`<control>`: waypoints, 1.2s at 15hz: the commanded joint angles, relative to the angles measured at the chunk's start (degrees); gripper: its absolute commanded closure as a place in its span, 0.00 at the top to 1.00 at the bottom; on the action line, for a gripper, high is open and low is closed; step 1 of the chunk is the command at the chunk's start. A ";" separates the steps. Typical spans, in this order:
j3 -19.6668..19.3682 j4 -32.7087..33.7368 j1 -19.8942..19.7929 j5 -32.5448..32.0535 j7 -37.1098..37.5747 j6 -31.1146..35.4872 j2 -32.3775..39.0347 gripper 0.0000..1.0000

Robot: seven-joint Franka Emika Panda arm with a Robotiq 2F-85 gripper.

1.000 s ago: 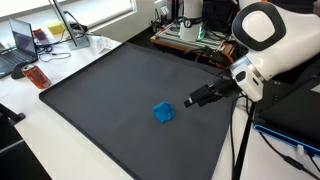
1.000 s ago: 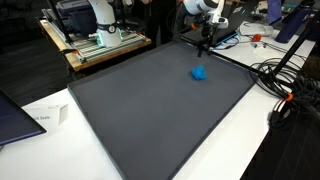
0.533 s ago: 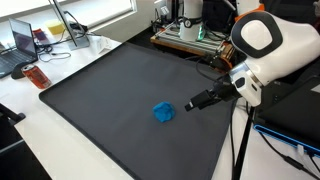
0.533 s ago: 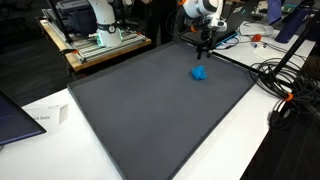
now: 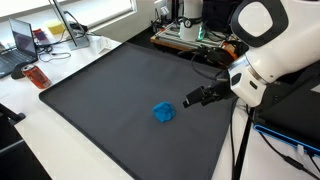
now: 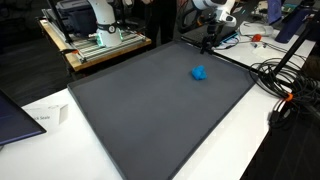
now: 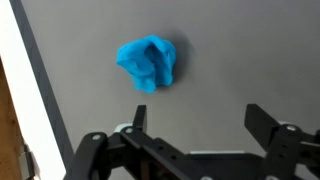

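**Blue lump ahead of my open fingers**

My gripper [image 7: 197, 115] hangs over the dark grey mat [image 7: 255, 50], its two black fingers [image 7: 262, 122] spread wide with nothing between them. A crumpled blue lump [image 7: 148, 62] lies on the mat just beyond my fingers, clear of both. A white table edge [image 7: 25, 90] runs along the mat's side.

Almost no text, label, brand, number or sign can be read in any view. The laptop screen [image 5: 22, 38], at 10 o'clock from the dark mat [image 5: 110, 95], is too small to read. The white card [image 6: 45, 117] on the tabletop [image 6: 60, 155], at 8 o'clock from the mat, carries small printed text, only partly legible.
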 commanded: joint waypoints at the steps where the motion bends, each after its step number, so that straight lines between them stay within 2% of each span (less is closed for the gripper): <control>1: 0.80 6.72 -1.45 8.43 -6.95 -3.92 1.92 1.00; 8: -1.87 15.76 -1.29 19.38 -10.65 -6.59 5.27 1.00; 18: -4.87 33.07 -0.91 25.54 -10.25 -21.77 13.36 1.00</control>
